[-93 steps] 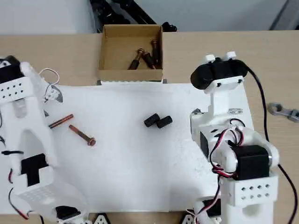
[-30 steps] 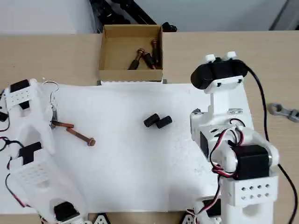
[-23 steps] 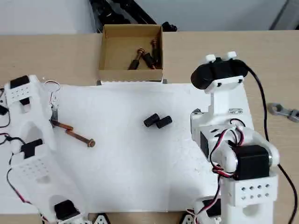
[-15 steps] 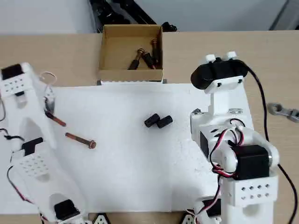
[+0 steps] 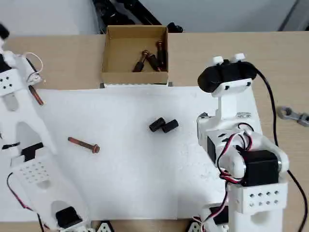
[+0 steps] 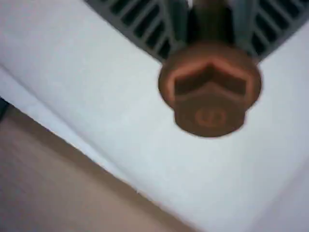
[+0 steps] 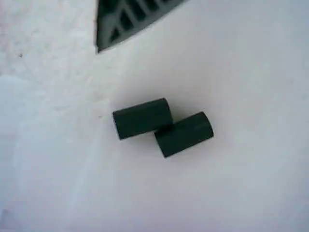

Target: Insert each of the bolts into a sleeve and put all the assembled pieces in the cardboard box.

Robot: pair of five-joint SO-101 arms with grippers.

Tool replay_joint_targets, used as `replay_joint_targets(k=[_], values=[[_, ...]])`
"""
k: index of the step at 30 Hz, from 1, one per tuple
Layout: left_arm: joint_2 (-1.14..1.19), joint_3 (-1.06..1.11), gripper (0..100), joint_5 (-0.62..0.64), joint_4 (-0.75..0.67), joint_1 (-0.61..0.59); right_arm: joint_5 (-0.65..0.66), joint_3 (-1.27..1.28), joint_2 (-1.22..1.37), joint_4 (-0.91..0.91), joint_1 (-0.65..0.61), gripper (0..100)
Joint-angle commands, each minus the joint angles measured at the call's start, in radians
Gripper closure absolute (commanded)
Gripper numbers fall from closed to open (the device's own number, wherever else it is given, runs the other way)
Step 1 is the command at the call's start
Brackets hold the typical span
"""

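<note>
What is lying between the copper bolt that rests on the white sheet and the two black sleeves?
Nothing. In the high view, the stretch of white sheet between the copper-coloured metal bolt and the two short black cylindrical sleeves is bare.

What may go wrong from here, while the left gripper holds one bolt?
The left gripper grips the bolt by its shank alone, head free, so it may tilt or slip on the way. The two sleeves lie on their sides, touching; pushing the bolt into one may roll both away.
</note>
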Motion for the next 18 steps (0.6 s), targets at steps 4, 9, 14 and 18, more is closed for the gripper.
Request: replay_joint_targets(k=[4,9,14,18], values=[[-0.247,-0.108,99,-0.336,0.017,0.092,-0.009,0.000,-0.005,-0.012,-0.002,83.3],[-0.423,-0.102,99,-0.356,0.018,0.112,-0.011,-0.002,-0.005,-0.015,-0.008,83.4],[-0.608,0.097,99,-0.356,0.018,0.114,-0.011,0.002,-0.004,-0.012,-0.010,83.4],[-0.786,0.386,100,-0.356,0.014,0.115,-0.011,0.032,0.062,-0.016,-0.045,83.4]])
